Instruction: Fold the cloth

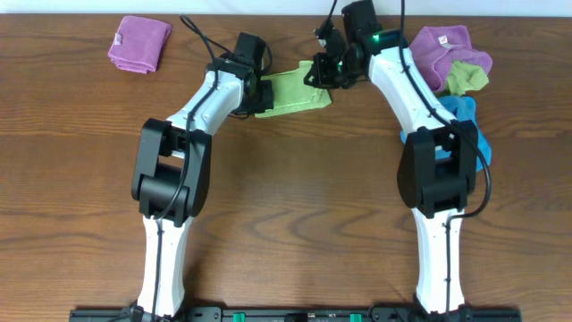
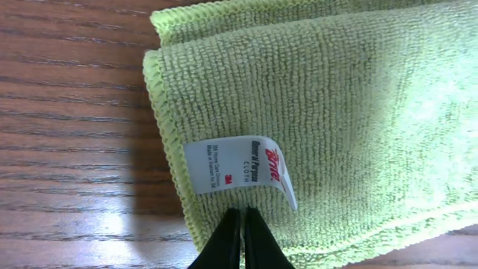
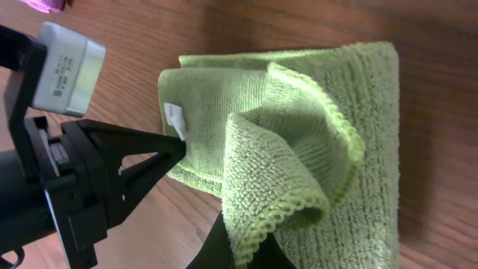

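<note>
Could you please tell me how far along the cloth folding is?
Done: the cloth already lies doubled in a narrow strip. In hand: the right end effector is shut on a lifted flap, while the shut left end effector presses by the white tag. Left: lay that flap flat and release.

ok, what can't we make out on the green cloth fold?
Left wrist: lime-green terry cloth cut off at right; white tag print too small; whether left gripper pinches it, unclear.
Right wrist: right gripper tips hidden behind raised fold.
Overhead: cloth ends hidden under both grippers.
</note>
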`<state>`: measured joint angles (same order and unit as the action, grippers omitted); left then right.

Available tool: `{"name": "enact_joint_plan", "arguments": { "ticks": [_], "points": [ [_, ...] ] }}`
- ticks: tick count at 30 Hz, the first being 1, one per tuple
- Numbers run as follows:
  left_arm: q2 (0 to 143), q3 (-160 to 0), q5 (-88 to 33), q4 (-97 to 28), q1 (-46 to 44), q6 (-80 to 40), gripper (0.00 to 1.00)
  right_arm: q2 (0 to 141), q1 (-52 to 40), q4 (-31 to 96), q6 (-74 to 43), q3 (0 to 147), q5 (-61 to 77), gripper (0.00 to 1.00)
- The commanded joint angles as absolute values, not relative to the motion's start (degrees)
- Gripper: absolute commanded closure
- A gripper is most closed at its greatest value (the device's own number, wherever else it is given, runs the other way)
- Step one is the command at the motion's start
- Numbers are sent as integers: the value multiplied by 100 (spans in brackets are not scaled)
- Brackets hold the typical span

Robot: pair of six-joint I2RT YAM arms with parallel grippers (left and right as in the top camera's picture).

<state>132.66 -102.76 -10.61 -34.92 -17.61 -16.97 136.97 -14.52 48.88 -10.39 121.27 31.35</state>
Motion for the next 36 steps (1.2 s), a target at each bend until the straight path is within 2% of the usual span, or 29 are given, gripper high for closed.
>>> {"name": "enact_joint_plan", "arguments": {
  "ticks": [1,8,16,24,36],
  "points": [
    [12929,-10429,-1367,-3507,-1704,-1785,94,13522,-1455,4910,-913,12392,3127,99],
    [11819,-10475,-1009,-3590,-1511,-1782,94,13522,-1511,4897,-913,12484,3127,99],
    [10597,-10475,-731,-4473,-753,-1756,94,13522,-1852,4672,-805,12484,2722,99],
    [10071,-10475,-1087,-4908,-296,-1498,94,13552,-2432,4510,-329,12481,2073,99],
    [9887,-10475,-1210,-5096,-259,-1326,94,13893,-2694,4327,-316,12477,1712,99]
  ]
}}
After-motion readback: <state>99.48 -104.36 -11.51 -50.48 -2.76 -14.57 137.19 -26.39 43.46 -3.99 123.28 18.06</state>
